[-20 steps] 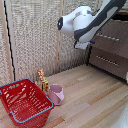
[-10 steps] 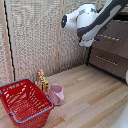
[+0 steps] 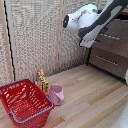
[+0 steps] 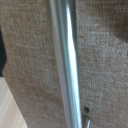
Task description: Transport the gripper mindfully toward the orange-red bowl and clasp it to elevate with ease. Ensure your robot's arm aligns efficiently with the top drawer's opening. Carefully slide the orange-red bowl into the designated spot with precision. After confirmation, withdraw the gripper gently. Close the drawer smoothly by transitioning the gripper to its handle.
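Between the earlier frame and this one the robot's arm (image 3: 107, 17) had crept a little toward the upper right of the exterior view, closer to the drawers; nothing else in the room had shifted.

The gripper (image 3: 100, 36) sat at the front of the top drawer (image 3: 117, 32), only its blue tips peeping past the white wrist; the jaws were parted wide, and they had hold of nothing.

Up close, the wrist view was filled by the handle (image 4: 67, 65), a silver bar running lengthwise down the frame against the woven drawer front; so the bar lay straight ahead of the fingers, its long axis along the drawer face, and I judged a push square to that face would shut it.

The orange-red bowl was nowhere to be seen; I supposed it was inside the drawer, though the pictures did not show that.

Down in the lower left of the exterior view stood the red basket (image 3: 22, 102) and the pink mug (image 3: 55, 94), well apart from the arm; the lower drawer (image 3: 109, 61) was cut off at the right edge.
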